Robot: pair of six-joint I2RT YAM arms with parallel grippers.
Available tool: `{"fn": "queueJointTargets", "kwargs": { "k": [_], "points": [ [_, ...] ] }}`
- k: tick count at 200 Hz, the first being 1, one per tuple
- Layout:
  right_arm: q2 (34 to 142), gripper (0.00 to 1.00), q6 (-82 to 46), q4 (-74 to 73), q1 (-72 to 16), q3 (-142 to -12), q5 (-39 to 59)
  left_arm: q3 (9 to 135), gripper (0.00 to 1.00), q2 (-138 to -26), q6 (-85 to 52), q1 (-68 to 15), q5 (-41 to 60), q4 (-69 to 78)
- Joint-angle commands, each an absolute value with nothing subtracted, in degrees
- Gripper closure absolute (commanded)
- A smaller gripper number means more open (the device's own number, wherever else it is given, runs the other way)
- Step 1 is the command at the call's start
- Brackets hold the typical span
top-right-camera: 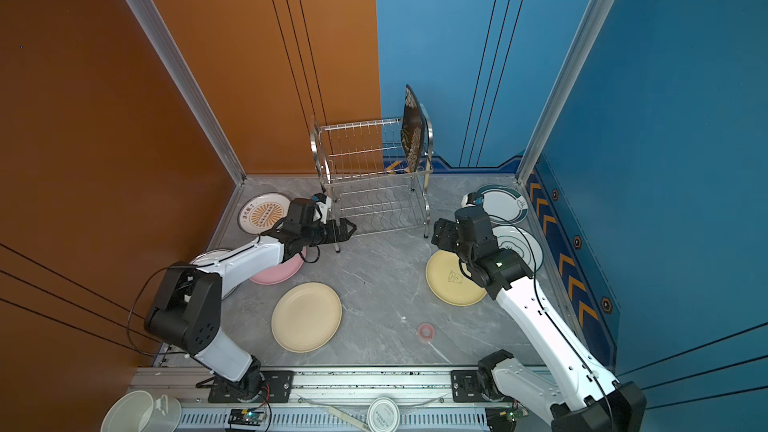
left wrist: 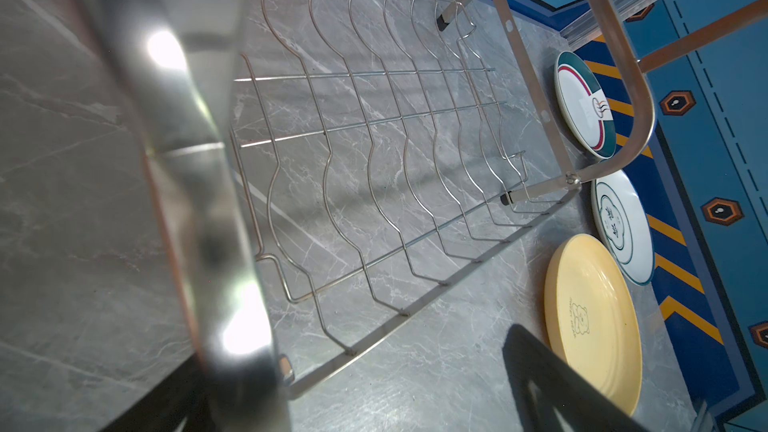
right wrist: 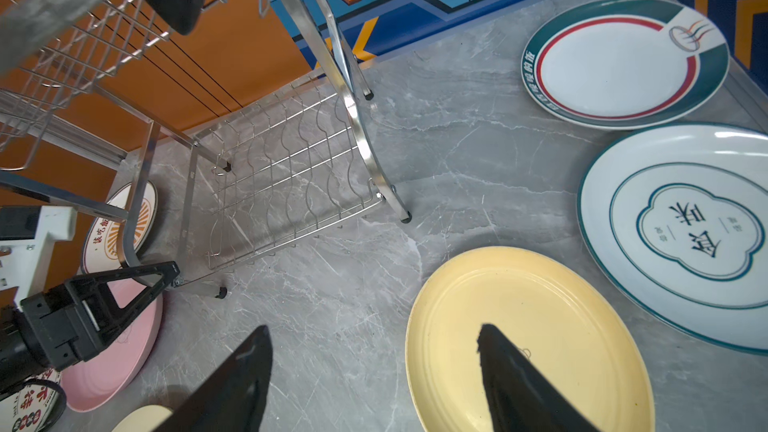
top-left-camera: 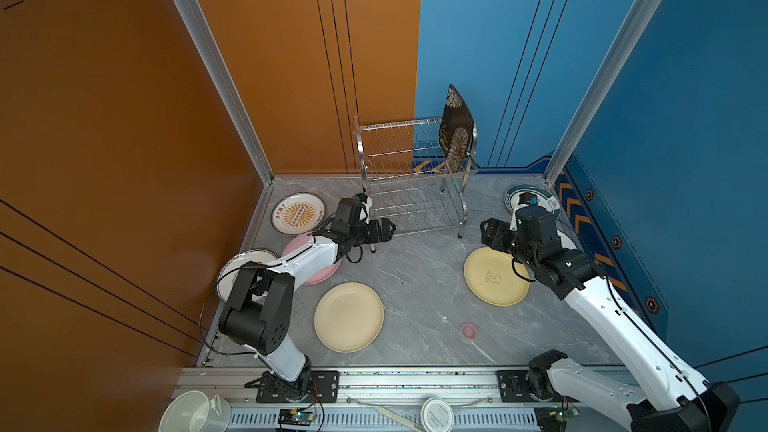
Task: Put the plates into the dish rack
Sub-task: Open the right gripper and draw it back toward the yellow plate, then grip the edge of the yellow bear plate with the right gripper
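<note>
The steel dish rack (top-left-camera: 409, 184) stands at the back, with a black floral plate (top-left-camera: 455, 130) upright in its top tier. My left gripper (top-left-camera: 390, 229) (left wrist: 374, 371) is open at the rack's front left leg (left wrist: 199, 201), which sits close against one finger. My right gripper (top-left-camera: 487, 231) (right wrist: 374, 330) is open and empty above the rim of a cream-yellow bear-print plate (right wrist: 532, 338). Flat on the table lie another cream plate (top-left-camera: 348, 317), a pink plate (top-left-camera: 322, 274) under my left arm, an orange-print plate (top-left-camera: 298, 214) and two teal-rimmed plates (right wrist: 623, 60) (right wrist: 681, 234).
A printed white plate (top-left-camera: 239, 261) is half hidden by my left elbow. A small pink ring (top-left-camera: 468, 330) lies near the front. Beyond the front rail (top-left-camera: 415, 380) are a white jug (top-left-camera: 195, 413) and a round lid (top-left-camera: 437, 413). Orange and blue walls close in the table.
</note>
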State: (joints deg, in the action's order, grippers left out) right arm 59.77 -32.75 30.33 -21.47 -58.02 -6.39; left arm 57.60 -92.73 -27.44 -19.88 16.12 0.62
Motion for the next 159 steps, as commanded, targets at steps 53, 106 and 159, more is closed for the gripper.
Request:
{"fn": "queueJointTargets", "kwargs": {
  "k": [53,106,159],
  "points": [
    [59.2,0.23,-43.7,39.8,-10.7,-47.4,3.0,51.2,0.02,-80.1,-25.6,-17.8,14.5,-10.3],
    [61.6,0.3,-44.5,44.8,-2.4,-42.8,2.7,47.5,0.02,-75.6,-28.4,-20.7,15.3,-14.4],
    [68.5,0.39,-42.0,41.3,3.9,-41.0,3.7,46.8,0.02,-76.2,-30.5,-25.2,15.4,-14.0]
  ]
}}
